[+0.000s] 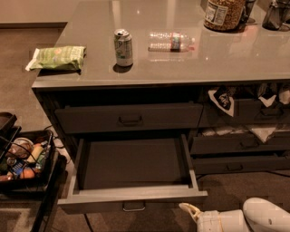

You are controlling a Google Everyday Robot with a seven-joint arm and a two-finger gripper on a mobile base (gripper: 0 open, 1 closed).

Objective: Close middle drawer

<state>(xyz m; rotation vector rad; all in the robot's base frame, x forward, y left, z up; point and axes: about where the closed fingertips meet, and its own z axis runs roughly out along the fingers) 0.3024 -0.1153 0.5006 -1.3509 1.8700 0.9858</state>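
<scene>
The middle drawer (133,163) stands pulled far out of the dark grey cabinet, in the left column under the counter. Its inside is bare and grey, and its lighter front rim (131,195) faces me with a small metal loop handle (134,207) below it. The drawer front above it (129,118) is closed. My gripper (190,211) is at the bottom right of the camera view, just below the open drawer's front right corner, and apart from it. Its white wrist (226,221) runs off to the right.
On the counter (217,59) stand a can (123,47), a lying water bottle (171,41), a green snack bag (56,57) and a jar (223,12). Right-hand drawers (240,145) hold paper packets. A black basket of goods (22,158) stands at the left.
</scene>
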